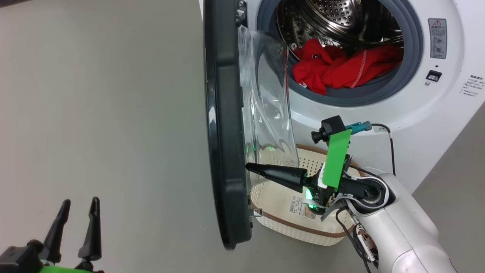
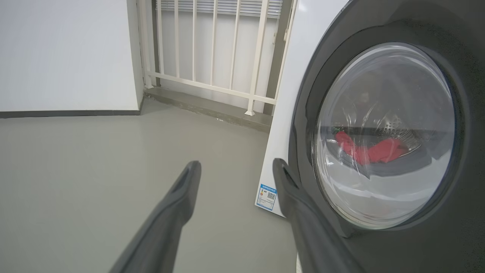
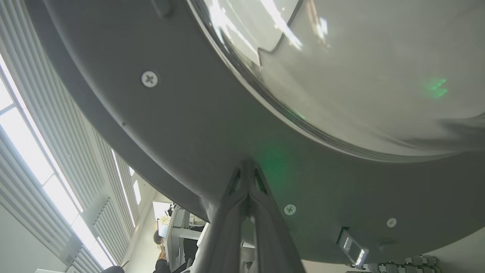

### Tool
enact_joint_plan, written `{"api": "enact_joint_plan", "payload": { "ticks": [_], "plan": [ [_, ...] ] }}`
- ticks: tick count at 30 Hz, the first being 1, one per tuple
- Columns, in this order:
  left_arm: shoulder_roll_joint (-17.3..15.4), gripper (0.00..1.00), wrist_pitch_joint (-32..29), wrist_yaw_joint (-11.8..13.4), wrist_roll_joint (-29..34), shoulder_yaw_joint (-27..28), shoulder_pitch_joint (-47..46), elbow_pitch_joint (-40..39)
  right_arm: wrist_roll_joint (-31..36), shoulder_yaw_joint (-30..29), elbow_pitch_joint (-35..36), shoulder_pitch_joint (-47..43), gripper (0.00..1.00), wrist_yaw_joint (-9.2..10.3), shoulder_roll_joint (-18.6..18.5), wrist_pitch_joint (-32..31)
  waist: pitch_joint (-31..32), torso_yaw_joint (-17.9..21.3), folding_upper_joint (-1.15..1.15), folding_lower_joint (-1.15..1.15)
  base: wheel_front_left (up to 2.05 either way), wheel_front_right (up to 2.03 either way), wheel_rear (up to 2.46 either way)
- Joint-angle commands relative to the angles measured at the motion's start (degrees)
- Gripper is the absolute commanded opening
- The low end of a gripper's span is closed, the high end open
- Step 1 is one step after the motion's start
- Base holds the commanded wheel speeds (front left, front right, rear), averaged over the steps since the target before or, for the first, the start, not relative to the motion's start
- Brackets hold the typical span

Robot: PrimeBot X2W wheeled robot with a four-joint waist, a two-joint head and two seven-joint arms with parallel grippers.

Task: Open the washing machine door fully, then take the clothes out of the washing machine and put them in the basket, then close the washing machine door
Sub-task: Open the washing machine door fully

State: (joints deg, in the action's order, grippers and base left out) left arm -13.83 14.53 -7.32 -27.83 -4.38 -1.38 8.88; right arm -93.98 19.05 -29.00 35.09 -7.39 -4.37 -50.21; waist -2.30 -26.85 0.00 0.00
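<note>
**Door swung out, right gripper closed against its inner side**

Nearest, at the lower left of the head view, the left gripper [image 1: 81, 201] hovers over bare grey floor [image 1: 106, 113]. Its two fingers are spread apart, and it holds and touches nothing. In its own wrist view the spread left gripper [image 2: 237, 165] points towards the outer face of the door [image 2: 416, 246], with one finger overlapping the door's dark rim.

Further in, the right gripper [image 1: 250, 167] reaches leftward with its fingers pressed together and nothing between them. Its tip sits at the door's inner side. In the right wrist view the joined fingertips [image 3: 248, 167] appear to meet the grey inner ring just below the glass.

The door [image 1: 223, 132] is seen edge-on, running top to bottom of the head view. It stands out from the washing machine [image 1: 428, 125], and its clear glass bowl [image 1: 269, 106] bulges to the right.

The basket [image 1: 303, 235] sits on the floor below the opening, partly hidden by the door and the right arm. A sticker [image 1: 299, 206] shows on its bottom.

Farthest, the red clothes [image 1: 341, 68] lie inside the drum [image 1: 341, 19], spilling onto the grey gasket [image 1: 413, 57]. The top of the drum is cut off by the picture's edge.
</note>
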Motion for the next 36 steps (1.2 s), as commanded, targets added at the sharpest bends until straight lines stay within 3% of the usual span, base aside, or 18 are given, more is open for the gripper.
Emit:
{"api": "enact_joint_plan", "payload": {
  "ticks": [1, 36],
  "plan": [
    [-1.23, 1.00, 0.47, -0.17, 0.32, 2.31, -1.30, -1.07, -0.89, 1.20, 1.54, 2.03, 0.00, -0.10, 1.49, 0.40, -0.03, -0.10, 0.00, 0.00, 0.00, 0.00, 0.00],
    [-0.90, 1.00, 0.47, -0.17, 0.52, 2.09, -1.77, -1.05, -5.18, 7.03, 1.50, 3.55, 0.00, -0.10, 1.48, 4.55, 0.23, -1.17, 0.00, 0.00, 0.00, 0.00, 0.00]
  ]
}}
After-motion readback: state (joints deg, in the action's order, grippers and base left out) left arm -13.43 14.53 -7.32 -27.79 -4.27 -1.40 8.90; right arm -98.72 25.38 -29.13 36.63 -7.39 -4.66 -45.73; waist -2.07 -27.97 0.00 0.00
